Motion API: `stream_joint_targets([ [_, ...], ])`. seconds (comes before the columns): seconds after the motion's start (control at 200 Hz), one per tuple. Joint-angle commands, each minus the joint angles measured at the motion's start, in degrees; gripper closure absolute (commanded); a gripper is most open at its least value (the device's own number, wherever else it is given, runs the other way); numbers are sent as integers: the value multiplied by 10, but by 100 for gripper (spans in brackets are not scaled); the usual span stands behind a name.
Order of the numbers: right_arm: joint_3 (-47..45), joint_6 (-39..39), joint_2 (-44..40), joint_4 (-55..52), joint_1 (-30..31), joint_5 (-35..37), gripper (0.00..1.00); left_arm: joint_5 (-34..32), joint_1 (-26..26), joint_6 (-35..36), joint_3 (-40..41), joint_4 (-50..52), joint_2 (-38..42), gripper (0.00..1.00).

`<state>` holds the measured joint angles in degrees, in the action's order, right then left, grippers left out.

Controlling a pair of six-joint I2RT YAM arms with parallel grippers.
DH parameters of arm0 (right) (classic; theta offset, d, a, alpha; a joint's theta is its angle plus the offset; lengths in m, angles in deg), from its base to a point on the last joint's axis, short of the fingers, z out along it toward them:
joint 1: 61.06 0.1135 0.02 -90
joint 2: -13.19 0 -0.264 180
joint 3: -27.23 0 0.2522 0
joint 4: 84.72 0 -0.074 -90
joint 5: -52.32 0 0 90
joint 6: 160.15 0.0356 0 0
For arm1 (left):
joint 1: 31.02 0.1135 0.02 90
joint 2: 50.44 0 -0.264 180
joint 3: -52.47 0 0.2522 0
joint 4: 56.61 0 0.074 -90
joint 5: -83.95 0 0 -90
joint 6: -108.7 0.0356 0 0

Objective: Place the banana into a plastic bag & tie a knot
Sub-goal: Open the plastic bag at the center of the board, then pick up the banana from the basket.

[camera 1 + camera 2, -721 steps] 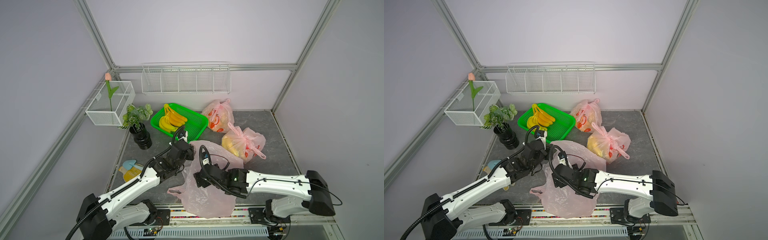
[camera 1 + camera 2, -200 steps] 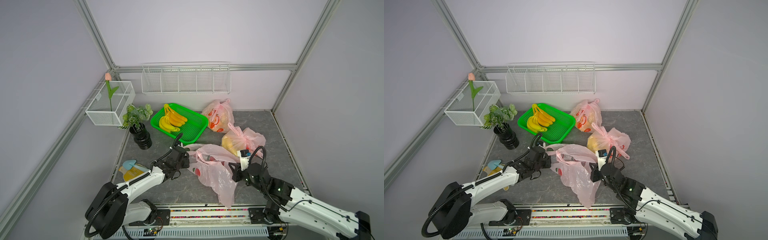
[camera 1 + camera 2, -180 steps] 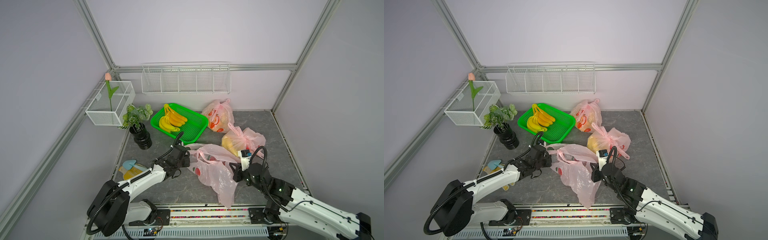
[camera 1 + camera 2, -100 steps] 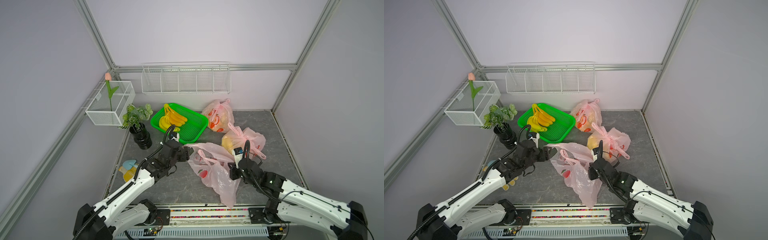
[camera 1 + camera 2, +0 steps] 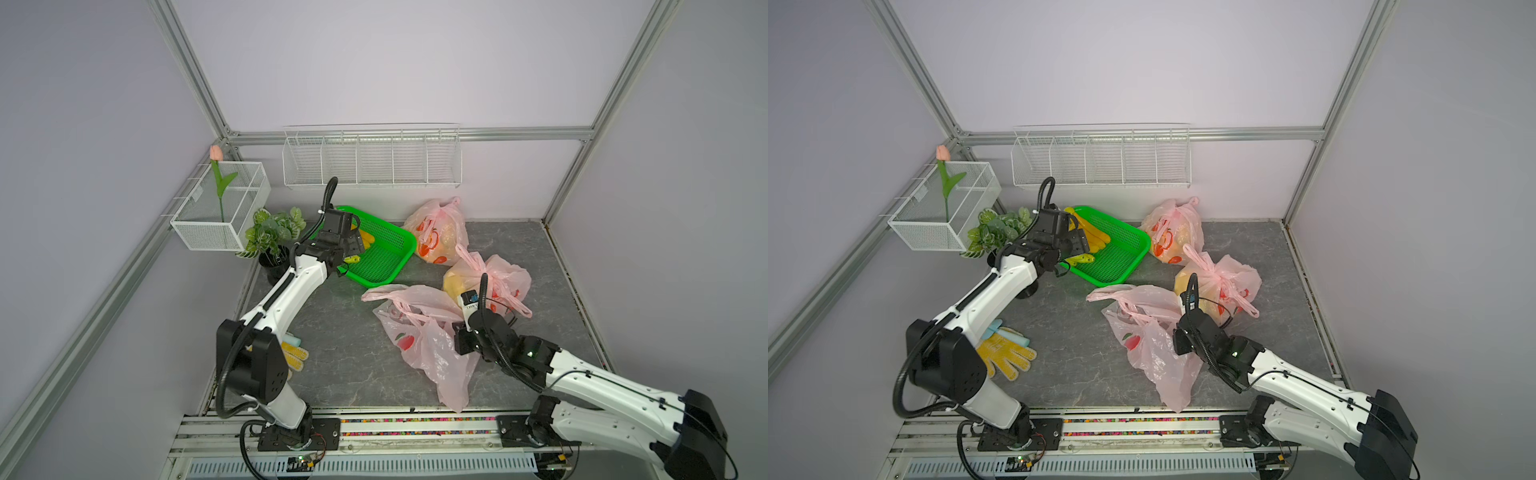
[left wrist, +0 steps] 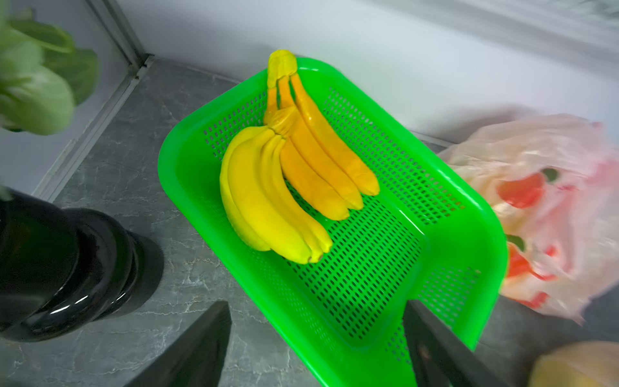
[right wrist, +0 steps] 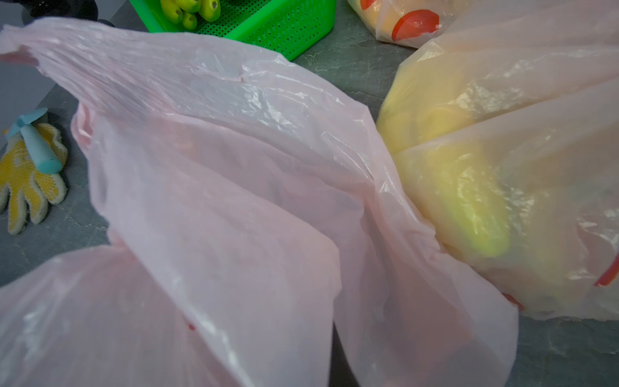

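The grey table carries most things. The empty pink plastic bag lies crumpled towards its front, one edge bunched up into the right gripper, whose jaws are pinched together on the film. Further back sits the green basket — inside lie the banana bunches, one yellow and one more orange, side by side. The left gripper hovers over the basket's rim, jaws spread wide with nothing between them.

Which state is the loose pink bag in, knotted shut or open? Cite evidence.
Open. The pink bag lies slack on the table, handles loose, no knot; both banana bunches sit in the green basket.
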<state>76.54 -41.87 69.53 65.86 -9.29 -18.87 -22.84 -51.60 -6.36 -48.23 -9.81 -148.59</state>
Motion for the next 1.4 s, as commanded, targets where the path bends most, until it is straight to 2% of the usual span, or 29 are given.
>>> stream_joint_targets([
  [0.0, -18, -12, 0, 32, -8, -18, 93, -30, 20, -31, -69, 63, -66, 20],
  [0.19, -41, -12, 0, 56, -26, -49, 93, -39, 39, -46, -134, 83, -159, 25],
  [0.37, -51, -11, -3, 70, -33, -64, 93, -23, 50, -49, -147, 57, -198, 31],
  [0.52, -57, -9, 1, 78, -36, -69, 93, -32, 59, -54, -174, 76, -232, 32],
  [0.65, -59, -5, 9, 83, -38, -74, 93, -26, 65, -57, -174, 72, -248, 37],
  [0.76, -61, -2, 11, 86, -40, -74, 93, -5, 67, -55, -175, 64, -262, 39],
  [0.9, -61, -1, 11, 87, -39, -77, 93, 42, 68, -60, -198, 75, -284, 51],
  [1.094, -56, 1, 8, 81, -40, -80, 93, 46, 68, -67, -178, 58, -253, 66],
  [1.229, -55, 5, -2, 79, -40, -84, 93, 53, 68, -73, -136, 24, -209, 77],
  [1.394, -49, -6, -2, 64, -41, -71, 93, 29, 56, -74, -93, 1, -143, 80],
])
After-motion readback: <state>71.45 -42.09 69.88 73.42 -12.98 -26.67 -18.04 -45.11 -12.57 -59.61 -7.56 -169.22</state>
